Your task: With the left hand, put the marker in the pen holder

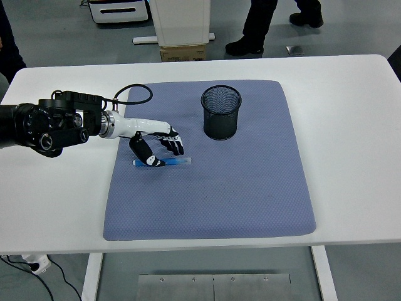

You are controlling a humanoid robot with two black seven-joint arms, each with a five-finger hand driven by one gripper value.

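A blue marker (178,162) lies flat on the blue-grey mat (213,200), left of centre. My left hand (161,152) reaches in from the left and sits right on it. The thumb (150,160) touches the marker's left half and the fingers (175,145) are curled down just behind it, not yet pinching the marker. The black mesh pen holder (221,112) stands upright on the mat's far part, to the right of and beyond the hand. My right arm is out of view.
The mat covers the middle of the white table (351,125). A black cable (135,91) loops above my left forearm. A person's legs (257,25) and a cardboard box (183,51) are on the floor past the table's far edge.
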